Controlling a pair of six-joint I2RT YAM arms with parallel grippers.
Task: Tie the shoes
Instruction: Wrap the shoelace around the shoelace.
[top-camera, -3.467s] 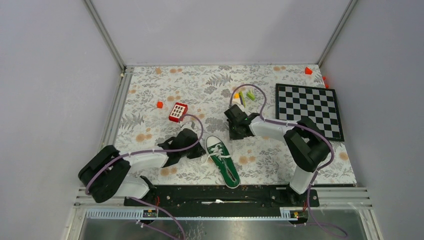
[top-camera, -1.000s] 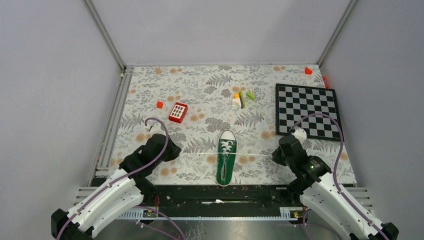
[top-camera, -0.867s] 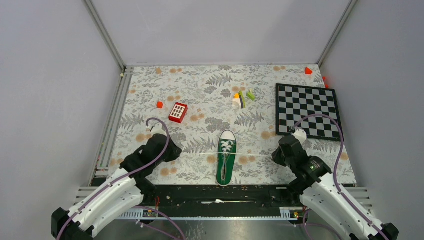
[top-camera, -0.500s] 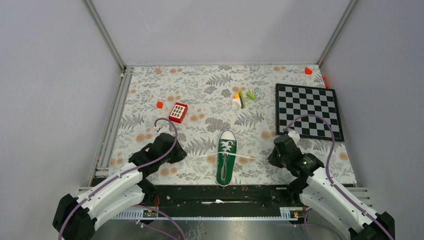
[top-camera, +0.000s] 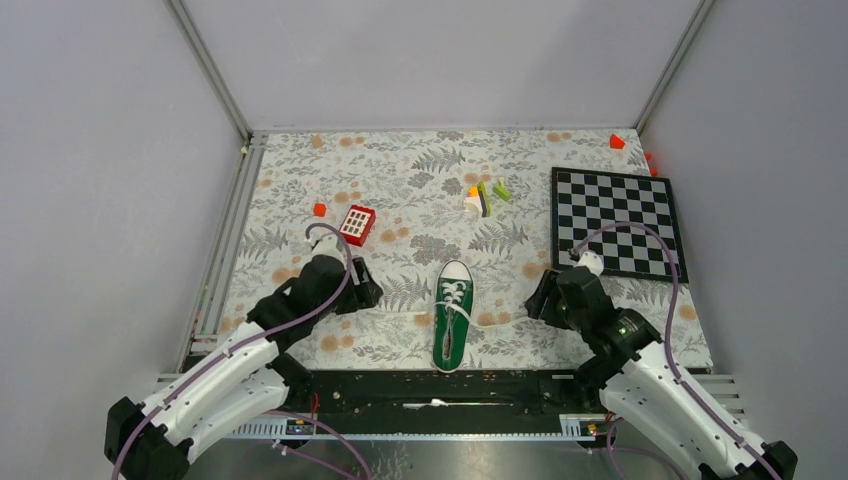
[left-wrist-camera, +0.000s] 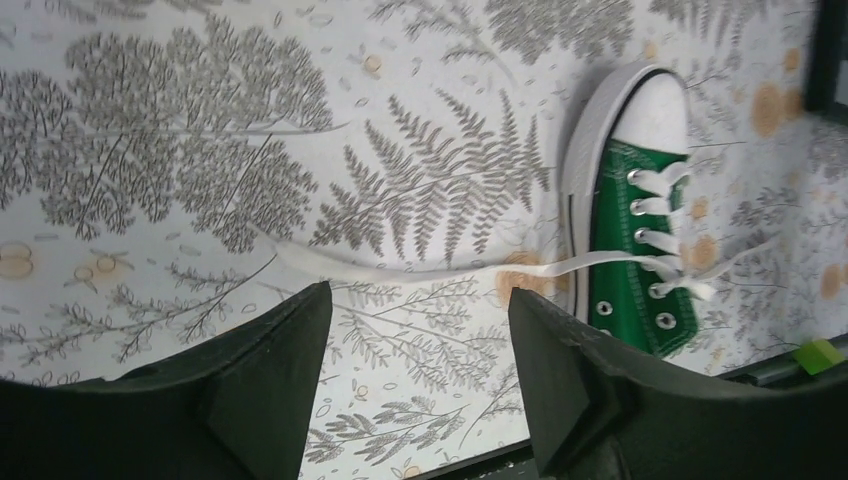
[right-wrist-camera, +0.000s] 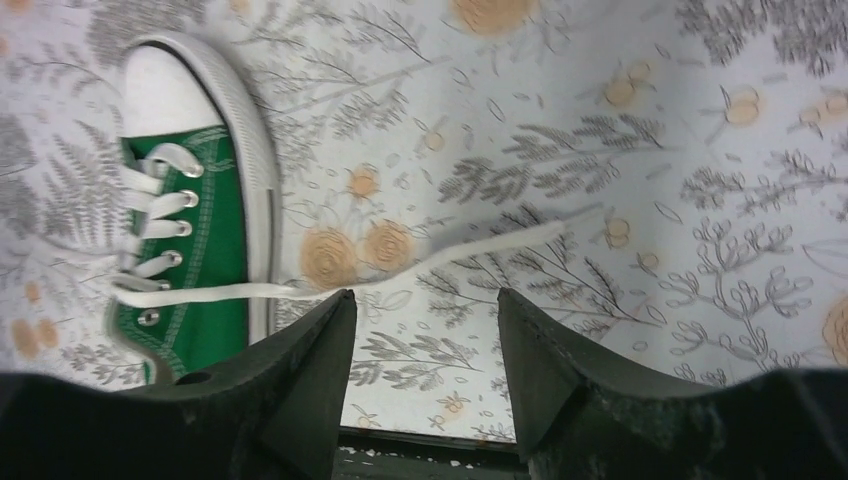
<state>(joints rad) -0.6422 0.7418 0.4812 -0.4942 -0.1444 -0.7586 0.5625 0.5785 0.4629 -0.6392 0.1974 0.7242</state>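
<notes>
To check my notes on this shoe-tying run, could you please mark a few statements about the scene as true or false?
1. The green sneaker lies between the left hand and the right hand, with its toe cap pointing away from the arm bases. True.
2. The left hand is shut on a lace. False: it is open and holds nothing, and so is the right hand.
3. The laces are tied in a bow. False: no bow shows, and a loose lace end trails out to each side.
4. The red-and-white block lies apart from the sneaker, farther away and to its left. True.
5. The chessboard lies left of the sneaker. False: the chessboard lies to its right.
</notes>
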